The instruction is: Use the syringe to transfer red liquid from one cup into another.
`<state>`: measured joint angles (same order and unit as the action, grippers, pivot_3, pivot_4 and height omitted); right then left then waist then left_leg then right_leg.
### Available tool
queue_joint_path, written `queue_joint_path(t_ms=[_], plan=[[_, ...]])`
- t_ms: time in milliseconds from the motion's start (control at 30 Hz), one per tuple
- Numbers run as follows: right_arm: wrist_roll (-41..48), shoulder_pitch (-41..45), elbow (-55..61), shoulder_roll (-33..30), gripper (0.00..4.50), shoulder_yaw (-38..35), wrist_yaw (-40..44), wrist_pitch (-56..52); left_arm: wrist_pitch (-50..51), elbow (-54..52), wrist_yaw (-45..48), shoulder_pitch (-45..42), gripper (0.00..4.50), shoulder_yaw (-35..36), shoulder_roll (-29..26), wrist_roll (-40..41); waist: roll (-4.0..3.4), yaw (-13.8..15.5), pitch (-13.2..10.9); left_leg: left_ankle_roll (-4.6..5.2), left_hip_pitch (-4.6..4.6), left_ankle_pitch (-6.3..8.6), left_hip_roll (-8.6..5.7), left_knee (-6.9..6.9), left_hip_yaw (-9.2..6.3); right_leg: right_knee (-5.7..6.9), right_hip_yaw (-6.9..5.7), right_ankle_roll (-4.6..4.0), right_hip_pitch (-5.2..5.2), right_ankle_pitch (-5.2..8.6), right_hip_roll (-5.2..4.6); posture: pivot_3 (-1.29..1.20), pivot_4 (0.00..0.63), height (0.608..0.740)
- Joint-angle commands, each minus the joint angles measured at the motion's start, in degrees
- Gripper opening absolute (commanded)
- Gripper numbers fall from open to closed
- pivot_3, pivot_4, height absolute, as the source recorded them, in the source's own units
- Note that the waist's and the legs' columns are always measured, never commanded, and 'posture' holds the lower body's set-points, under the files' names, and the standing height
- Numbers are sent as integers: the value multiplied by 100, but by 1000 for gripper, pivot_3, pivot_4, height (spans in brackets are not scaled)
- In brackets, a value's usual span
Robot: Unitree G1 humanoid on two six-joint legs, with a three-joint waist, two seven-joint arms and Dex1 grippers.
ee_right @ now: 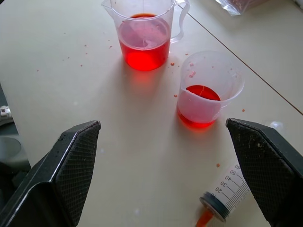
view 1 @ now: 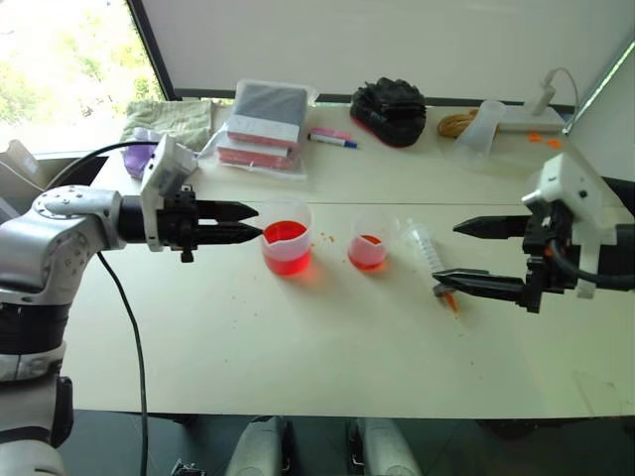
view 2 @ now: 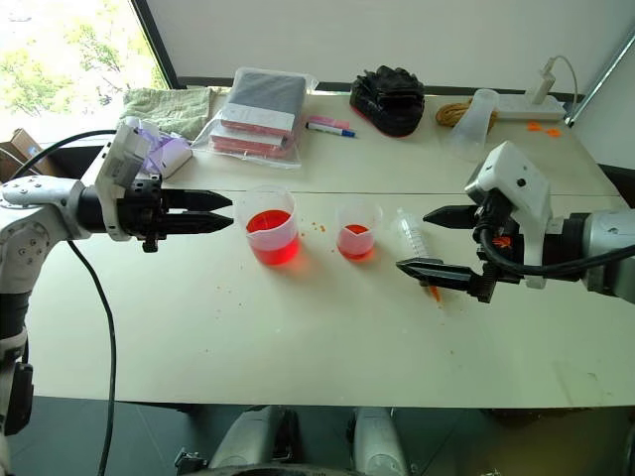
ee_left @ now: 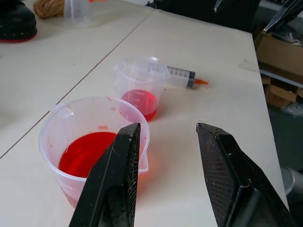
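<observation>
1. The left gripper (view 1: 253,222) reached in level from the robot's left, its two black fingers (ee_left: 113,179) pointing at the larger cup (view 1: 287,237) and stopping just short of its rim; they stood partly apart with nothing between them
2. The right gripper (view 1: 466,251) came in from the robot's right, tilted slightly down over the table (view 1: 248,347), its jaws spread as wide as they go and empty; the arm was bent back toward the body
3. The syringe (view 1: 430,256) lay flat on the table at the right gripper's fingertips, touching neither finger, its orange-stained tip (ee_right: 204,218) pointing toward the robot and its barrel running away toward the smaller cup (view 1: 368,241)
4. Its clear barrel bore printed graduations above a dark seal near the tip, and it appeared empty
5. The larger cup, with handle and pouring lip, held red liquid (view 1: 286,248) to roughly half of its height and stood directly ahead of the left gripper; the smaller cup, with a shallower red pool, stood between it and the syringe, all three apart
6. Small orange flecks dotted the table around the cups
7. The syringe's plunger end was hidden behind the smaller cup in the left wrist view and behind the right-hand finger in the right wrist view, so how far it was pushed in could not be told
</observation>
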<state>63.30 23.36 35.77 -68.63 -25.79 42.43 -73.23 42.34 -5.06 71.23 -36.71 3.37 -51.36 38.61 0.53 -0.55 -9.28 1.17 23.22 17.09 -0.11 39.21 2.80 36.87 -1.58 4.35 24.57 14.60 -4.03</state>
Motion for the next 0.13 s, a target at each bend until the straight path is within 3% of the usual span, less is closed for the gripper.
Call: queue_joint_path(t_ms=[33, 133], plan=[[2, 29, 3, -110, 4447, -34, -10, 173, -309, 0, 208, -65, 1936, 8, -142, -182, 0, 0, 0, 0, 0, 0, 0, 0, 0, 0, 0, 0, 0, 0, -1, 0, 150, 740], [-24, 51, -30, -119, 4447, 56, -54, 210, -361, 49, 279, -85, 1936, 22, -119, -223, 0, 1, 0, 0, 0, 0, -1, 0, 0, 0, -1, -1, 0, 0, -5, 0, 150, 740]])
